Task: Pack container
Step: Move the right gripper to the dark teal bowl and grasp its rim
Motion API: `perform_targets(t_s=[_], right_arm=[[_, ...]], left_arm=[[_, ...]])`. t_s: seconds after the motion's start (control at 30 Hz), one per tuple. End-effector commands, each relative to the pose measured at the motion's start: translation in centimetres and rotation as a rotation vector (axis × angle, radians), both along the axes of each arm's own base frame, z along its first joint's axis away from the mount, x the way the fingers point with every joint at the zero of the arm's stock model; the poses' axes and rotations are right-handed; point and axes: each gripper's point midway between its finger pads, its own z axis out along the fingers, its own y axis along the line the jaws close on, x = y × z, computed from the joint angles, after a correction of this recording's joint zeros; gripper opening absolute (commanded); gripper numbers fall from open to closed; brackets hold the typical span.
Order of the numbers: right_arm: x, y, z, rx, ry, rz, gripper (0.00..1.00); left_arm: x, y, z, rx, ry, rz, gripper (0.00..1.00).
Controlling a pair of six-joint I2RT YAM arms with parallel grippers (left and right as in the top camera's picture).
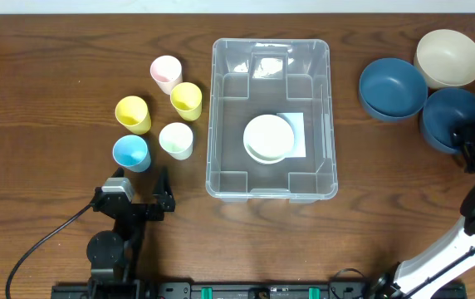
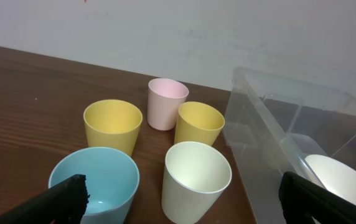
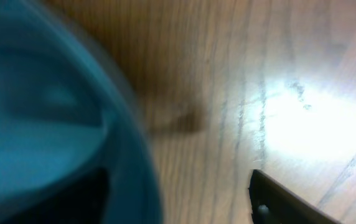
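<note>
Straddling one blue bowl's (image 3: 47,118) rim, the right gripper (image 3: 172,190) stands partly open.

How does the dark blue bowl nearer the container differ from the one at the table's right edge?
The nearer blue bowl stands free; the far blue bowl has the right gripper astride its rim, one finger inside, one outside. The nearer blue bowl shows nearly whole from overhead; the far blue bowl is partly hidden by that gripper. Both are dark blue, upright, beside the cream bowl.
</note>
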Motion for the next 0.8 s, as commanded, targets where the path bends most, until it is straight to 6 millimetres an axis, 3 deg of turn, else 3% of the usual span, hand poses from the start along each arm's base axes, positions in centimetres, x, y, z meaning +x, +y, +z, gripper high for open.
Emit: perform_targets(t_s=[0.0,0.13,0.27,0.47,0.57,0.67,0.77], right_arm=[[-1.1,-1.9,0.1,-0.031,0.017,-0.024,0.51],[-2.0,-3.0,0.1,-0.030,0.021,-0.026,0.22],[-2.7,-3.8,0.1,-0.031,0.021,-0.035,0.03],[-3.2,-4.3,0.2,-0.029,0.022,-0.015,0.01],[-2.2,-4.3,0.9,-0.002,-0.048,0.034,0.01],[-0.1,-4.3,3.7,0.036,-0.202,0.106,0.01],[2.4,-4.0,9.0,0.058,-0.411,0.181,0.01]], left_arm=[[0.1,0.2,-1.7,0.017,0.036,0.006,0.98],[0.1,0.2,-1.7,0.017,0.036,0.006,0.98],[0.1,0.2,-1.7,0.017,0.036,0.006,0.98],[0.1,0.2,-1.7,0.017,0.036,0.006,0.98],[0.1,0.2,-1.7,0.017,0.036,0.006,0.98],[0.1,0.2,-1.7,0.017,0.036,0.006,0.98],[0.1,0.2,-1.7,0.017,0.036,0.006,0.98]])
